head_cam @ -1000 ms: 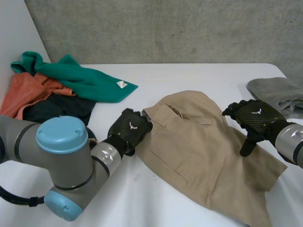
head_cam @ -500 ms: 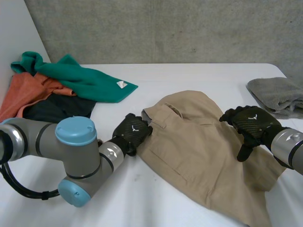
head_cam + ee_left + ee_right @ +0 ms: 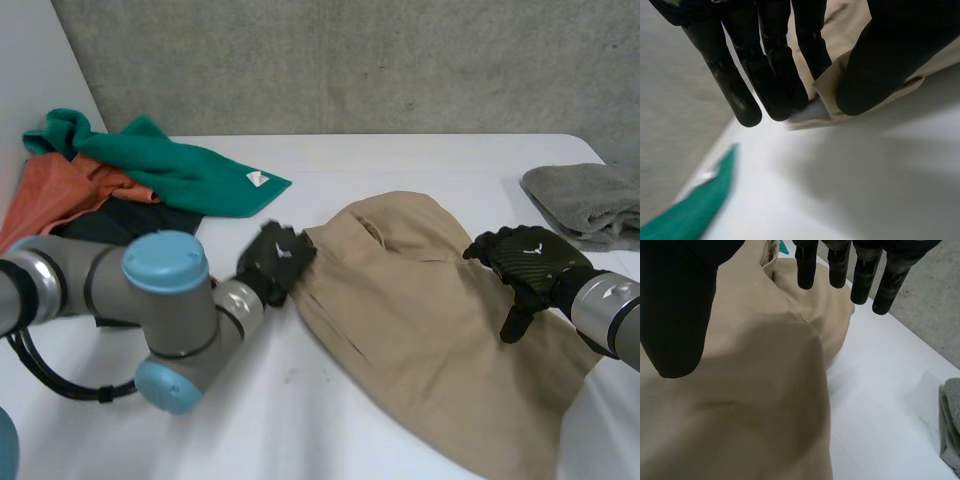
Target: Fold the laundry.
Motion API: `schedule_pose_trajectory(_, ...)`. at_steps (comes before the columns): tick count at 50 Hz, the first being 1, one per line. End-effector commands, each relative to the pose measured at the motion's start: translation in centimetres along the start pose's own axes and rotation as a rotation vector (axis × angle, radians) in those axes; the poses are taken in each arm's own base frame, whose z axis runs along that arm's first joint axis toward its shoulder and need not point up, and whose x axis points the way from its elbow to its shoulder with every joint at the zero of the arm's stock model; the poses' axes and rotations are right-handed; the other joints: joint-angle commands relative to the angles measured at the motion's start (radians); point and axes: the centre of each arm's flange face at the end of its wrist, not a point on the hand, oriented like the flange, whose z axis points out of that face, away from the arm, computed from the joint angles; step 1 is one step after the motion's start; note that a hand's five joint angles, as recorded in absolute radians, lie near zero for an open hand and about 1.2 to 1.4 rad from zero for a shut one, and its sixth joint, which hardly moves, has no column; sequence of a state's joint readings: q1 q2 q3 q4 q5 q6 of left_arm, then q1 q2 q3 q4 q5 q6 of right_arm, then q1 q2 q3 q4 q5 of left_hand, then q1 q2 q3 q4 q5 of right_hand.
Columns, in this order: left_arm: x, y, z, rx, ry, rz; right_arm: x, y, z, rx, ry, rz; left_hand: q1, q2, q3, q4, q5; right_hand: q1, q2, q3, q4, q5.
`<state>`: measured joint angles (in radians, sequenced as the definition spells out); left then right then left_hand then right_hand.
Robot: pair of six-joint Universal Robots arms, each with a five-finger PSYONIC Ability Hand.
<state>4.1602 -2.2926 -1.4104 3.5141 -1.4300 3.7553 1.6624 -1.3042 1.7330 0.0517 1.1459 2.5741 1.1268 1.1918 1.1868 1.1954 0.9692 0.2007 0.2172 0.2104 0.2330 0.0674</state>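
Note:
Tan shorts (image 3: 420,310) lie spread across the middle and right of the white table (image 3: 400,160). My left hand (image 3: 275,260) is at their near-left waist corner. In the left wrist view its fingers (image 3: 765,75) and thumb pinch the folded tan edge (image 3: 827,87), which is lifted a little off the table. My right hand (image 3: 525,262) hovers over the right edge of the shorts, open, with fingers straight and thumb (image 3: 677,305) apart above the tan cloth (image 3: 755,400).
A pile of laundry sits at the back left: a green cloth (image 3: 170,165), an orange one (image 3: 55,195) and a dark one (image 3: 120,225). A grey towel (image 3: 585,200) lies at the right edge. The green cloth (image 3: 685,215) lies beyond the left fingertips.
My left hand has closed on the waist corner and shifted it slightly. My right hand has barely moved.

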Motion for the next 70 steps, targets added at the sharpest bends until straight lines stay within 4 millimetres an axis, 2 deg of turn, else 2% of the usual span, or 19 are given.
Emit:
schedule_pose_trajectory(1,-11.0,-4.3,1.2,0.148,-0.419,0.003,0.2,-0.4,0.0,0.012,0.007,-0.004,0.269,0.204,0.209,0.201,0.253,-0.026,-0.043,-0.036,-0.058,-0.067)
schedule_pose_trajectory(5,-14.5,-8.7,0.9,0.346,-0.536,-0.054,0.2,-0.5,0.0,0.017,0.007,-0.002,0.269,0.204,0.209,0.201,0.253,-0.026,-0.043,-0.036,-0.058,-0.067)
schedule_pose_trajectory(11,-15.6,-13.3,0.3,0.536,-0.538,-0.155,0.3,-0.6,-0.1,0.016,0.017,0.004,0.269,0.204,0.209,0.201,0.253,-0.026,-0.043,-0.036,-0.058,-0.067)
schedule_pose_trajectory(15,-12.6,-15.8,0.3,0.632,-0.405,-0.213,0.9,-0.5,0.0,0.005,0.071,0.005,0.269,0.204,0.209,0.201,0.253,-0.026,-0.043,-0.036,-0.058,-0.067)
schedule_pose_trajectory(16,-10.7,-16.4,0.3,0.656,-0.32,-0.236,1.1,-0.5,0.1,0.006,0.086,0.003,0.269,0.204,0.209,0.201,0.253,-0.026,-0.043,-0.036,-0.058,-0.067)
schedule_pose_trajectory(22,-2.5,-15.7,0.7,0.646,0.0,-0.339,2.4,-0.4,0.4,0.005,0.191,-0.008,0.269,0.204,0.209,0.201,0.253,-0.026,-0.043,-0.036,-0.058,-0.067)
schedule_pose_trajectory(25,1.4,-14.1,0.1,0.574,0.154,-0.418,2.7,-0.4,0.4,0.008,0.215,-0.012,-0.424,-0.489,-0.484,-0.493,-0.441,-0.026,-0.043,-0.036,-0.058,-0.067)
schedule_pose_trajectory(27,3.5,-13.5,-0.7,0.542,0.246,-0.451,2.9,-0.5,0.5,0.022,0.228,-0.017,-0.656,-0.722,-0.716,-0.725,-0.673,-0.026,-0.043,-0.036,-0.058,-0.067)
schedule_pose_trajectory(30,4.3,-13.5,-1.5,0.536,0.297,-0.465,3.0,-0.7,0.6,0.043,0.228,-0.022,-0.784,-0.849,-0.844,-0.852,-0.801,-0.026,-0.043,-0.036,-0.058,-0.067)
schedule_pose_trajectory(34,2.6,-15.5,-3.0,0.566,0.266,-0.468,2.7,-1.1,0.7,0.065,0.205,-0.036,-0.814,-0.879,-0.874,-0.882,-0.83,-0.026,-0.043,-0.036,-0.058,-0.067)
schedule_pose_trajectory(36,0.6,-15.7,-3.8,0.533,0.181,-0.472,2.4,-1.5,0.7,0.086,0.178,-0.05,-0.746,-0.811,-0.806,-0.815,-0.763,-0.026,-0.043,-0.036,-0.058,-0.067)
schedule_pose_trajectory(39,-2.5,-14.4,-4.7,0.429,0.037,-0.462,1.5,-2.5,0.7,0.141,0.088,-0.065,-0.699,-0.764,-0.759,-0.768,-0.716,-0.026,-0.043,-0.036,-0.058,-0.067)
schedule_pose_trajectory(43,-4.0,-12.9,-7.0,0.287,-0.077,-0.39,-0.3,-3.2,0.3,0.197,-0.078,-0.071,-0.675,-0.741,-0.735,-0.744,-0.692,-0.026,-0.043,-0.036,-0.058,-0.067)
schedule_pose_trajectory(48,-2.6,-8.9,-9.5,0.055,-0.111,-0.268,-1.3,-4.0,-0.4,0.256,-0.161,-0.157,-0.675,-0.741,-0.735,-0.744,-0.692,-0.026,-0.043,-0.036,-0.058,-0.067)
schedule_pose_trajectory(52,-2.0,-5.6,-10.9,-0.103,-0.158,-0.212,-1.3,-3.4,0.4,0.253,-0.154,-0.281,-0.667,-0.732,-0.727,-0.735,-0.684,-0.022,-0.038,-0.032,-0.054,-0.063)
schedule_pose_trajectory(57,-1.9,-1.8,-12.1,-0.257,-0.203,-0.221,-3.3,-1.9,2.9,0.228,-0.201,-0.467,-0.684,-0.749,-0.744,-0.753,-0.701,0.034,0.018,0.024,0.002,-0.007)
schedule_pose_trajectory(64,-1.7,1.5,-11.1,-0.339,-0.194,-0.295,-4.1,-0.1,6.4,0.193,-0.184,-0.523,-0.679,-0.744,-0.739,-0.747,-0.695,0.125,0.108,0.115,0.092,0.083)
schedule_pose_trajectory(68,-1.2,2.2,-9.7,-0.323,-0.173,-0.312,-4.2,0.0,7.6,0.248,-0.144,-0.555,-0.57,-0.635,-0.63,-0.639,-0.587,0.386,0.369,0.376,0.354,0.345)
schedule_pose_trajectory(70,-1.2,2.2,-9.2,-0.308,-0.174,-0.312,-4.2,-0.3,8.0,0.281,-0.121,-0.564,-0.491,-0.556,-0.551,-0.56,-0.508,0.714,0.697,0.704,0.681,0.672)
